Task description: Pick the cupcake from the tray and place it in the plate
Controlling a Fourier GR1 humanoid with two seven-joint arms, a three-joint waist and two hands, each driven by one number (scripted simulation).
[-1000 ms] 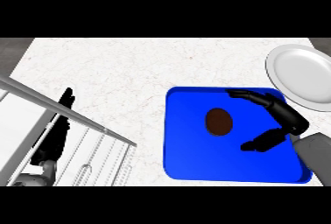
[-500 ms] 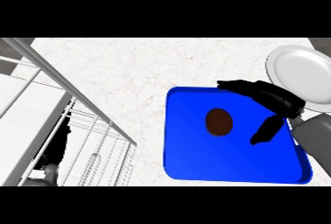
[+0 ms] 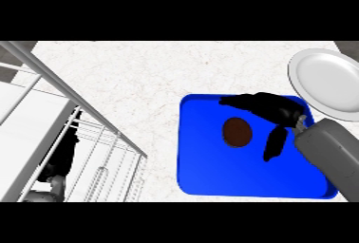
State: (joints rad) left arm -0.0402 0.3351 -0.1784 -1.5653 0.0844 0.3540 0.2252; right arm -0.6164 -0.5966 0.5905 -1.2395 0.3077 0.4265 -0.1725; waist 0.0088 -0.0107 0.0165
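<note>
A brown cupcake [image 3: 237, 131] sits on the blue tray [image 3: 210, 171], seen from above as a dark oval. My right hand [image 3: 270, 110] hovers over the tray just right of the cupcake, fingers stretched left above it and thumb hanging down beside it, open and holding nothing. The white plate [image 3: 326, 81] lies off the tray's upper right corner. My left hand [image 3: 64, 156] rests low at the left, behind the white rack bars; its fingers are hard to make out.
A white wire rack [image 3: 84, 142] with slanted bars fills the left side. The speckled white counter [image 3: 154, 71] stretches between the rack and the tray.
The right hand has moved left and closer to the cupcake, with its fingers now reaching over the cupcake's top. The view has not shifted; the cupcake stays on the tray.
</note>
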